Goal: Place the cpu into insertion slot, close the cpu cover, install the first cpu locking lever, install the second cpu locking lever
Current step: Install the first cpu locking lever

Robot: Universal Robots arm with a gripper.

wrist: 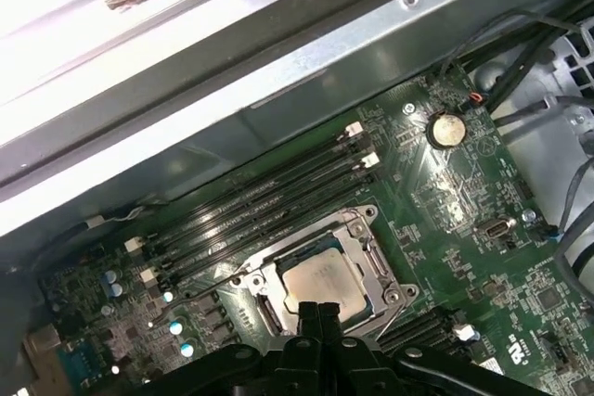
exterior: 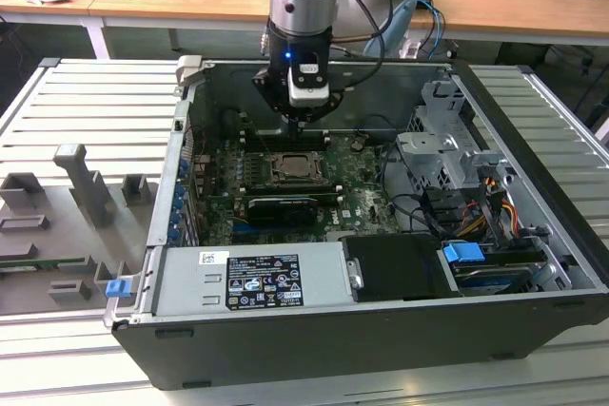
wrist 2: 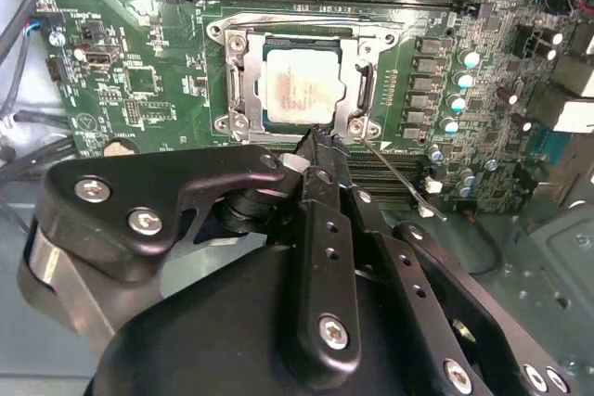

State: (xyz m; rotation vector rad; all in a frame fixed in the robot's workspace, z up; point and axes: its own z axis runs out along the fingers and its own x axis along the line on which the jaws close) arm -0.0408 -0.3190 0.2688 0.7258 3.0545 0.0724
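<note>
The black claw (wrist 2: 319, 140) is hovering just beside the silvery square-framed metal cpu cover (wrist 2: 243, 90), fingers pressed together, gripping nothing. The cover is lying flat around the silver-tan square cpu (wrist 2: 303, 83).

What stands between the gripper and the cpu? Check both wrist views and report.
Nothing visible. The black gripper hangs with its fingers together, right beside the small square silver-tan cpu. The thin silvery metal cover frame borders the chip, its window leaving the top bare.
</note>
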